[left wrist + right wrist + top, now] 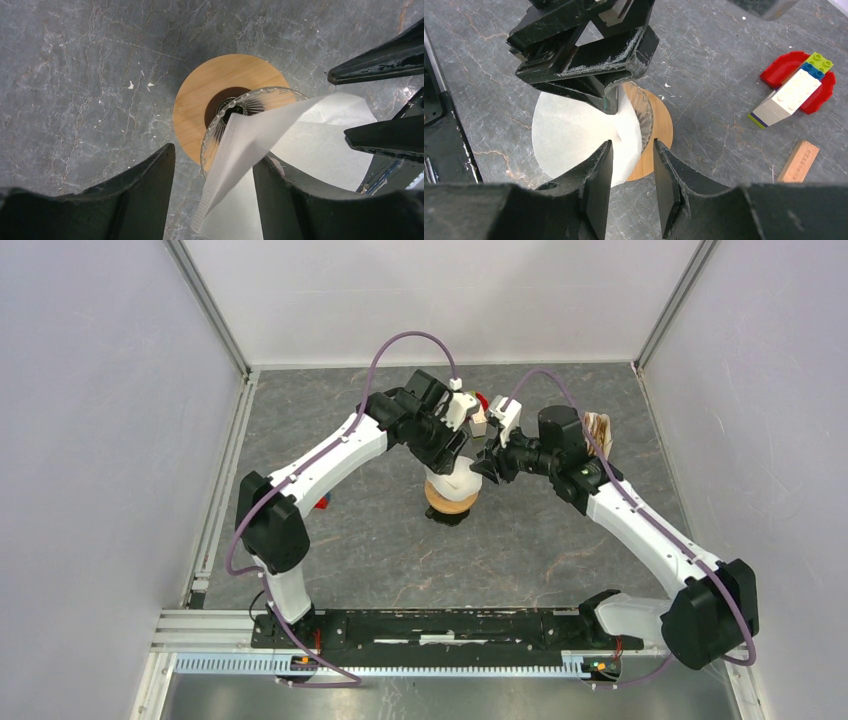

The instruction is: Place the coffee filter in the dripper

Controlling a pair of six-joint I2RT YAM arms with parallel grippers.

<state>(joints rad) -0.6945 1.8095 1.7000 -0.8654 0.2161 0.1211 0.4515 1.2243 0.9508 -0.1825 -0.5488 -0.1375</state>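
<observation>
Seating step, not yet complete. The filter (569, 130) leans half in the dripper (200, 100): one edge lies over the glass rim, and the rest fans out toward my right arm. My left gripper (214, 157) stands open around the seamed edge without pinching it. My right gripper (633, 145) is likewise parted at the rim. Next, I judge, the paper needs nudging upright and pressing gently down into the cone.

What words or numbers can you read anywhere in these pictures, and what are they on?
None can be read. No letters, numbers or signs show on the coffee filter, the dripper or the toy blocks.
</observation>
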